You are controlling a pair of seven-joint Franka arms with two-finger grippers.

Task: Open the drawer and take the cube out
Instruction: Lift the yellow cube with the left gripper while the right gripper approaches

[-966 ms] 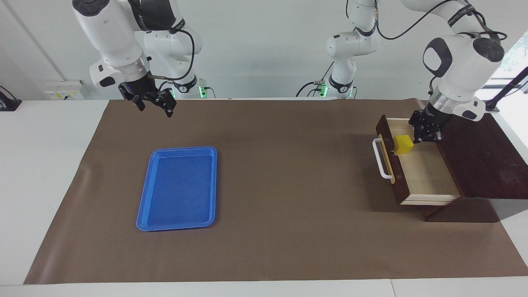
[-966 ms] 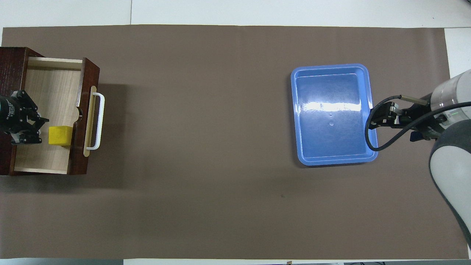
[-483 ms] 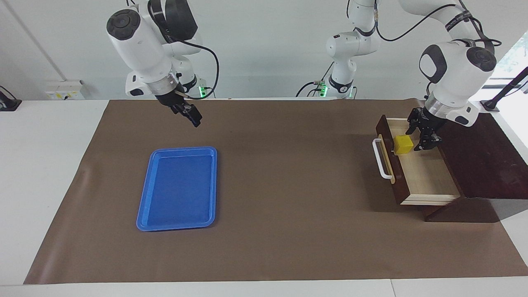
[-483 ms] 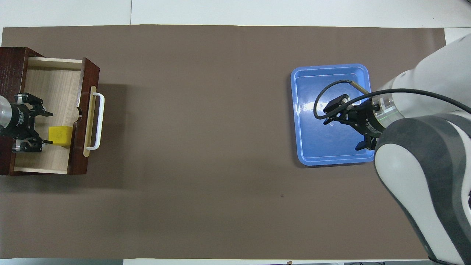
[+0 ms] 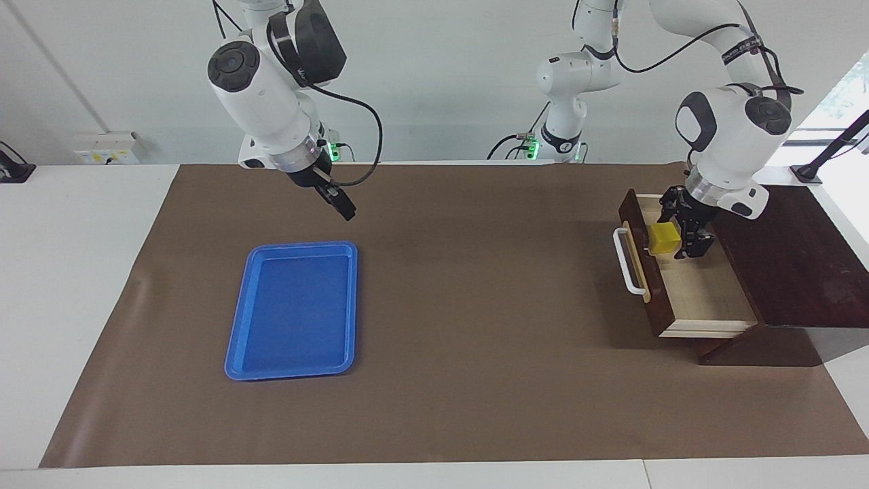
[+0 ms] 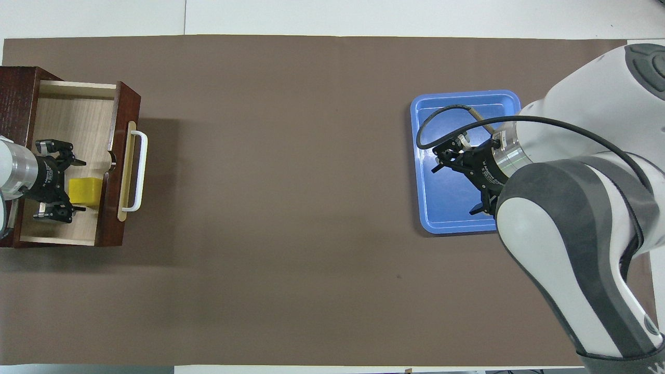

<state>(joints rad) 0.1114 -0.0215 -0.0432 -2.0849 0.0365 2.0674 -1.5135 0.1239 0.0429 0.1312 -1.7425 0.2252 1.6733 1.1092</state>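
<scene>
The drawer (image 5: 686,285) stands pulled out of its dark wooden box (image 5: 794,272) at the left arm's end of the desk (image 5: 475,380), white bar handle (image 5: 628,261) facing toward the desk's middle. Inside, on the pale wood floor, sits the yellow cube (image 5: 664,238), tucked up against the drawer front in the corner nearer the robots. Down over it goes the left end effector (image 5: 684,227), fingers spread wide, one fingertip on either side of the cube in the overhead view; they straddle it with visible gaps and the cube rests on the drawer floor, not gripped.

Over at the right arm's end, the blue tray (image 5: 292,312) lies flat on the brown mat (image 5: 475,305), with nothing on it. The right end effector (image 5: 337,202) hangs in the air; from the facing view it is over the mat between the tray and the desk's edge nearest the robots, though from above it overlaps the tray. Its fingers appear spread apart in the overhead view (image 6: 461,179), holding nothing
</scene>
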